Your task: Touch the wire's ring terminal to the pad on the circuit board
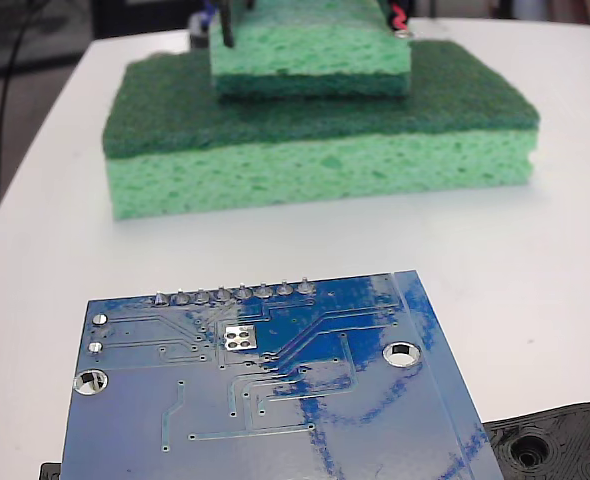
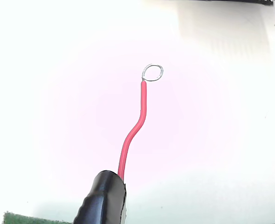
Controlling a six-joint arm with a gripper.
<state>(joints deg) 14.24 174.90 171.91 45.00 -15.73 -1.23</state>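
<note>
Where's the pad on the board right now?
In the fixed view, the pad sits on the upper middle of the circuit board, just below the row of solder bumps and left of a silver-rimmed hole.

The circuit board (image 1: 275,400) is cut off by the fixed view's bottom edge; gripper fingers hidden.

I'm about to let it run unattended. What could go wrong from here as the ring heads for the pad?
1. The wire is thin and bent, so the ring terminal may flex or land off-target.
2. The pad is small on the circuit board, with a row of solder bumps close by; the ring might touch those instead.
3. The wrist view shows only white table under the ring, no board yet, so alignment is unconfirmed.
</note>
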